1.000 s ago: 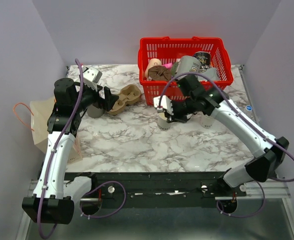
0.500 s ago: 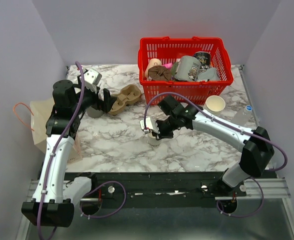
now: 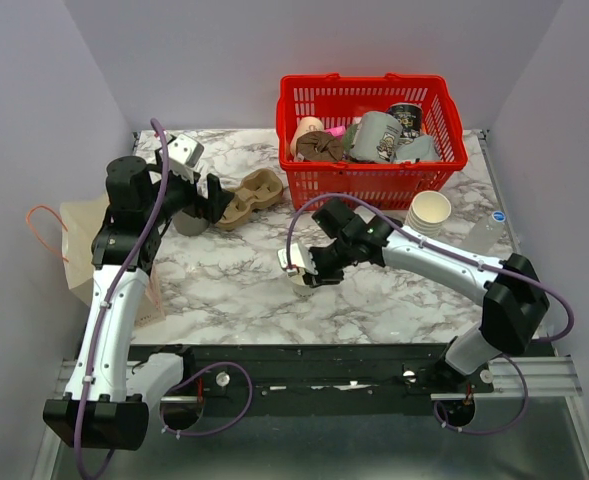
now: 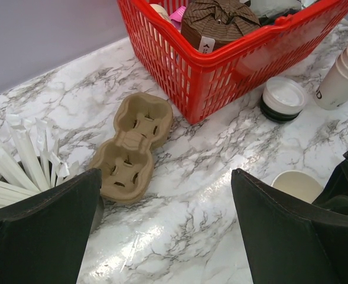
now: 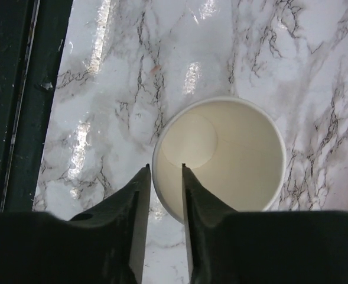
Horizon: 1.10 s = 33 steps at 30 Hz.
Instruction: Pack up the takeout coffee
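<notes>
The right fingers (image 5: 139, 198) are opening at the rim of the paper cup (image 5: 233, 160): one finger sits inside the open mouth, the other outside, with the cup wall between them. The cup is upright and has no lid on it, and most of its body lies ahead of the fingertips, over the marble desk (image 5: 103, 59). Its base rests on the desk.

The left fingers (image 4: 44, 236) are spread wide apart and grasp nothing. Ahead of them, closer to the left finger, a two-hole cardboard carrier (image 4: 132, 148) lies flat on the desk. Beyond the carrier stands the red basket (image 4: 221, 65). Further ahead of the right finger are a short stack of lids (image 4: 283, 97) and a stack of lidless cups (image 4: 345, 77).
</notes>
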Motion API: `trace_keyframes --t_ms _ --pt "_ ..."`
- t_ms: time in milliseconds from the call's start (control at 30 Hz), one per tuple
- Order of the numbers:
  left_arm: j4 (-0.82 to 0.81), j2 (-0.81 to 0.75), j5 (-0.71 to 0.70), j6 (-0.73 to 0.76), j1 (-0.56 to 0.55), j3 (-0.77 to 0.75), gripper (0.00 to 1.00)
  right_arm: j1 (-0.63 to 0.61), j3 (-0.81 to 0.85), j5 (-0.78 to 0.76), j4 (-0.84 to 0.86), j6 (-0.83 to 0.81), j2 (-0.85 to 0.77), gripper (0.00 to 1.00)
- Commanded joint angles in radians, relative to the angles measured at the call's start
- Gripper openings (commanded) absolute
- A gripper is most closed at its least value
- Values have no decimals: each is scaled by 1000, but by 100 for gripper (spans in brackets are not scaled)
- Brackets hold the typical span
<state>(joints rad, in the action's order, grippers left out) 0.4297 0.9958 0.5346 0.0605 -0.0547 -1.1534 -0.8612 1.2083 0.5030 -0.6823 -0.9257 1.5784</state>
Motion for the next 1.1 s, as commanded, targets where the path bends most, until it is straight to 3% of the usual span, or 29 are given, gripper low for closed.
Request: trace_keyframes --t_ms 0,133,300,433,800,1067 --pt "1 12 7 -10 -4 -42 99 2 -10 -3 0 -24 -76 40" --pt "-20 21 13 -33 -4 -46 99 54 52 0 -16 22 -130 44" --pt "-75 35 22 -85 3 -26 99 187 214 -6 -95 183 -67 44" --pt "-134 55 44 -165 18 -19 99 295 243 -139 -82 255 -20 40" --pt "-128 110 41 -171 32 -68 99 358 220 -330 -10 419 124 33" --pt "-131 116 44 -183 32 -68 99 361 270 -412 -28 424 216 29"
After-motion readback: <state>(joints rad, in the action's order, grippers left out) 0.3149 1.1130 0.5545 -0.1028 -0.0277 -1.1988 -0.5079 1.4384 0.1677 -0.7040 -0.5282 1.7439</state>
